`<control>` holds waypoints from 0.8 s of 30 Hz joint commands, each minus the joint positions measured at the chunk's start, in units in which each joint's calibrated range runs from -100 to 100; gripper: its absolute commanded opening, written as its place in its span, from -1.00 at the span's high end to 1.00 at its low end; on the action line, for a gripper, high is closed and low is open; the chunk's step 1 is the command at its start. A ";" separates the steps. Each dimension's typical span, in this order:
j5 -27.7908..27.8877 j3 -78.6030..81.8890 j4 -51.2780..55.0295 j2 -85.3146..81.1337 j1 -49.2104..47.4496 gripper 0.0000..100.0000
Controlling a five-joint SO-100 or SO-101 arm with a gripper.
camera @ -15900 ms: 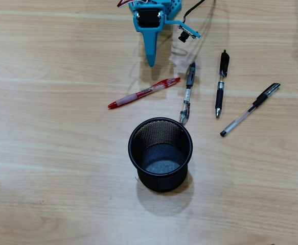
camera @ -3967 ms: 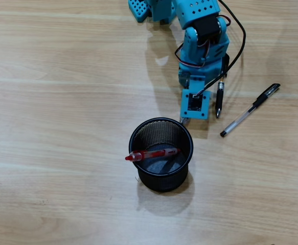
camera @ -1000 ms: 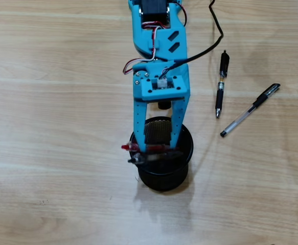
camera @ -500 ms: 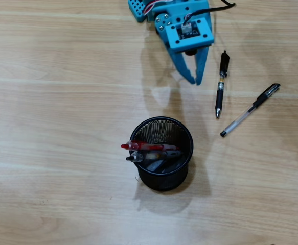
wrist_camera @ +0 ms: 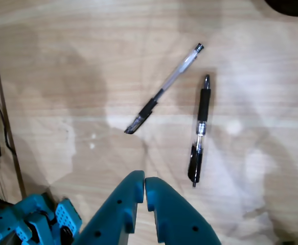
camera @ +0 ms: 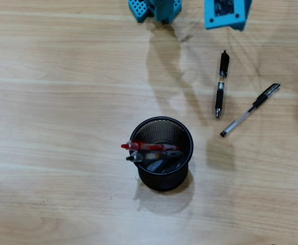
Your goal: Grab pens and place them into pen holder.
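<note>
In the wrist view we see the pincer (wrist_camera: 144, 185) right at the bottom edge, its 2 teal tips pressed together, closed on nothing, hanging above the bare wooden tabletop (wrist_camera: 62, 61). Just beyond the tips lies the black pen with the yellow band (wrist_camera: 199, 130), running lengthwise away from us. To its left the clear-barrelled pen (wrist_camera: 164, 88) lies slanted, near it but not touching. From overhead, the same 2 pens (camera: 220, 84) (camera: 250, 109) rest to the upper right of the pen holder (camera: 187, 137), well apart from it. The holder stands upright, and inside it we see the red pen (camera: 141, 147) and the dark grey pen (camera: 147, 156), side by side, their tips poking over the left rim.
</note>
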 commanded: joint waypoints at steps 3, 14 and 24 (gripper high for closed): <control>-0.91 -7.61 1.47 7.77 -1.68 0.96; 1.08 -1.82 1.47 13.04 -3.24 0.95; 1.24 4.33 1.47 14.39 -0.59 0.95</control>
